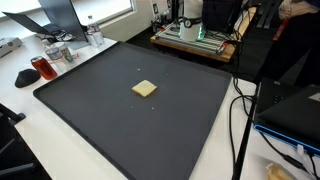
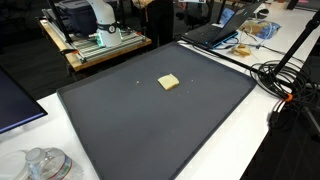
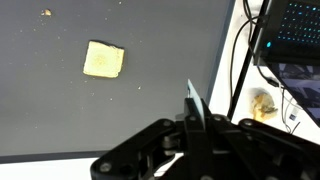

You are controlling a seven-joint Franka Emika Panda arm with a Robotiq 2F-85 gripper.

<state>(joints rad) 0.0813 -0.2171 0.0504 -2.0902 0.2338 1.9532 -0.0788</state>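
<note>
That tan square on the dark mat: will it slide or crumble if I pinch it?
The tan square lies thin and flat, so it is probably light and apt to slide on the dark mat. A crumb nearby hints it may be brittle; pinch gently.

Support — white table (image 1: 45, 150), dark mat (image 1: 100, 115) on it; tan square slice (image 1: 145, 89) mid-mat, crumbs (image 3: 46, 13) nearby.

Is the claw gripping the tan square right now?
No, the tan square lies alone on the dark mat, apart from the claw.
</note>
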